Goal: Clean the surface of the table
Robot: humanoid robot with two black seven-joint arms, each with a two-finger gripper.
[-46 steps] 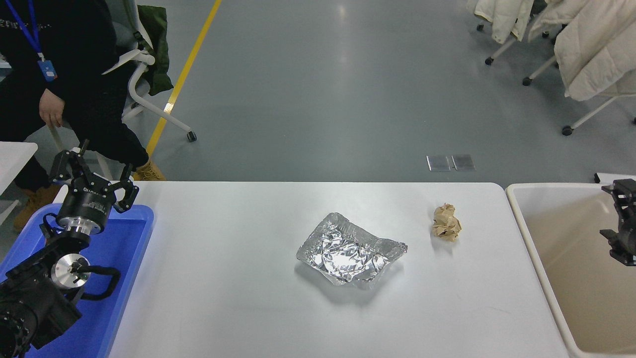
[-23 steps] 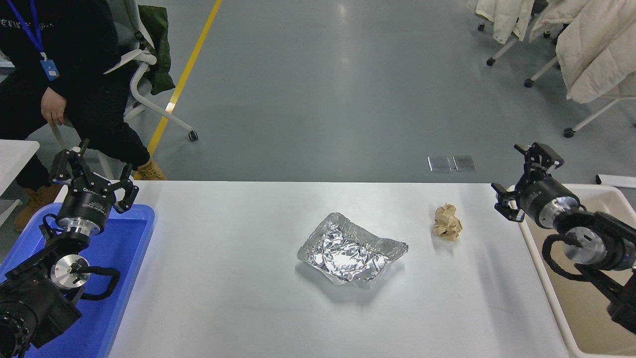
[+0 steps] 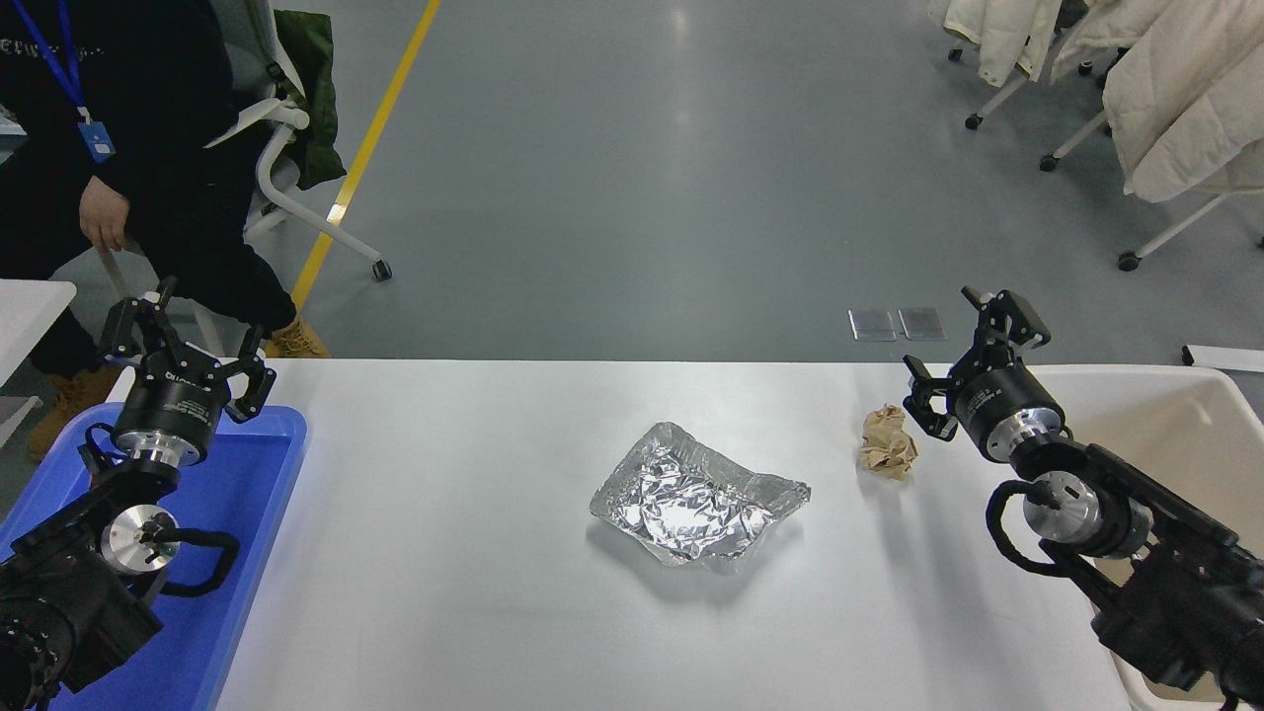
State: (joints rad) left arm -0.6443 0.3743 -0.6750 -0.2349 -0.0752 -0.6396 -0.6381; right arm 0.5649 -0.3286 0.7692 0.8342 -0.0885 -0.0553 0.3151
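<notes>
Two bits of litter lie on the table surface (image 3: 444, 553) (one crumpled foil tray (image 3: 696, 509) mid-table, one brown paper wad (image 3: 887, 442) to its right), with the right gripper (image 3: 973, 346) spread wide and empty just beside the wad, and the left gripper (image 3: 188, 341), equally agape, parked over the blue tray (image 3: 252, 494).

One head camera sat high above the desk's (image 3: 474, 612) near edge. It faced forward and down, across to the far edge.

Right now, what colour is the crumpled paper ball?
Light brown; the paper ball shows best in the head view.
</notes>
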